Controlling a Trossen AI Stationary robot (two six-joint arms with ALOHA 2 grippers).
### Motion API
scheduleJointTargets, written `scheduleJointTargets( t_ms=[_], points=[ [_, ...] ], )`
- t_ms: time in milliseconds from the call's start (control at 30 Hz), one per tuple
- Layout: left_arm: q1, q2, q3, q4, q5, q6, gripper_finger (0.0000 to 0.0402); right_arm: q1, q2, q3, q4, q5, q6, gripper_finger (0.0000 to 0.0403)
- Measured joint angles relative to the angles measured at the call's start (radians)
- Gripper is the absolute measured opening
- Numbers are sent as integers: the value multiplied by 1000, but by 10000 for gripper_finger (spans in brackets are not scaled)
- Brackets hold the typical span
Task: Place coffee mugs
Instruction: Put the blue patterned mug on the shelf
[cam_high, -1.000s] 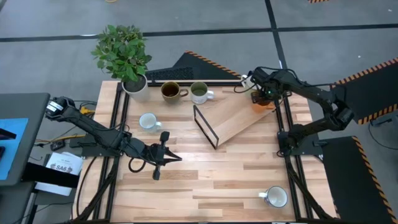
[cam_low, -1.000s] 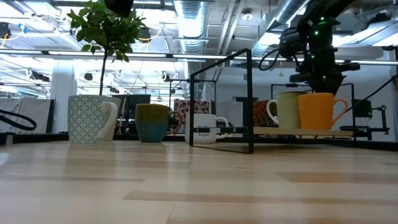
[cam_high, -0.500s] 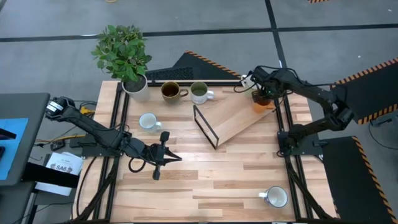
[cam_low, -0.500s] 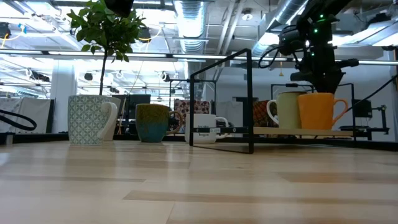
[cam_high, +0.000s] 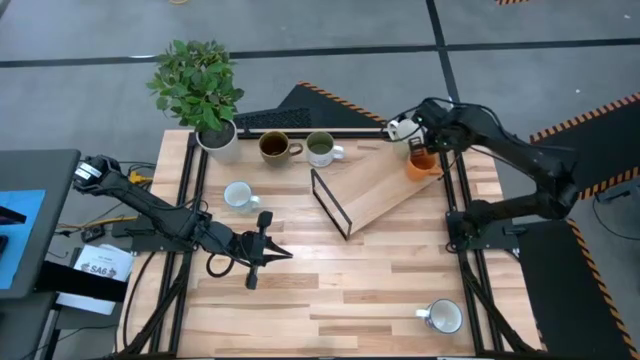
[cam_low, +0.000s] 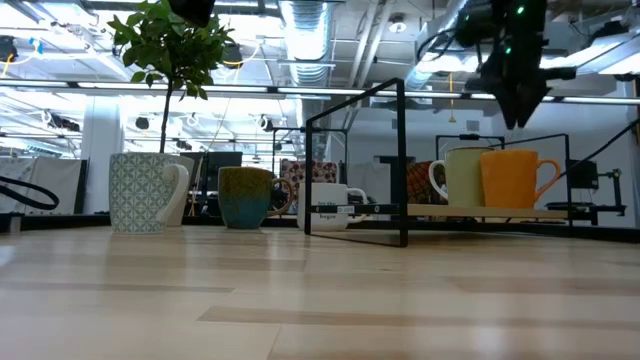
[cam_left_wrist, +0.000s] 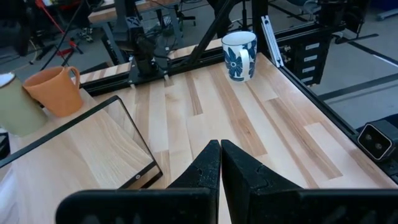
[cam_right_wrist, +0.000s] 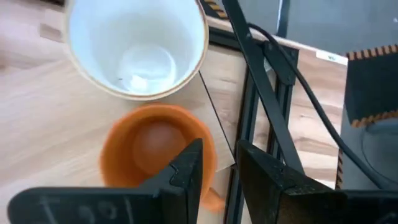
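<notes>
Orange mug (cam_high: 421, 165) stands upright on the raised wooden board (cam_high: 372, 190) at the tabletop's far right, just beside the cream mug (cam_low: 459, 178), and you have the right gripper (cam_low: 520, 108) directly above it, jaws part-open and holding nothing, clear of the rim. Watch your exit: drift sideways while low and 1 finger could catch the rim or handle, tipping the mug or knocking it into its neighbour near the board's edge. Your left gripper (cam_high: 254, 262) is held well above the tabletop, jaws shut and empty.

arms (cam_high: 150, 205): black, jointed | cables: black, looped | claw (cam_left_wrist: 220, 163): dark, tapered fingers
</notes>
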Motion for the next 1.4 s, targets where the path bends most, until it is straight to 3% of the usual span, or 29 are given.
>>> scheduleJointTargets(
  t_ms=[133,267,600,800,1167,1267,1400],
  points=[
    [0,0,0,0,0,0,0,76,-78,5,4,0,0,124],
    [0,0,0,0,0,0,0,227,-149,-12,68,-1,8,124],
    [0,0,0,0,0,0,0,706,-250,-259,551,-3,-5,124],
    [0,0,0,0,0,10,0,911,-250,-380,813,7,-3,124],
    [0,0,0,7,0,11,0,989,-293,-389,869,45,-13,124],
    [2,0,0,7,0,11,0,977,-292,-389,871,-68,-18,124],
    [2,0,0,7,0,17,0,969,-268,-388,888,-333,54,124]
  ],
)
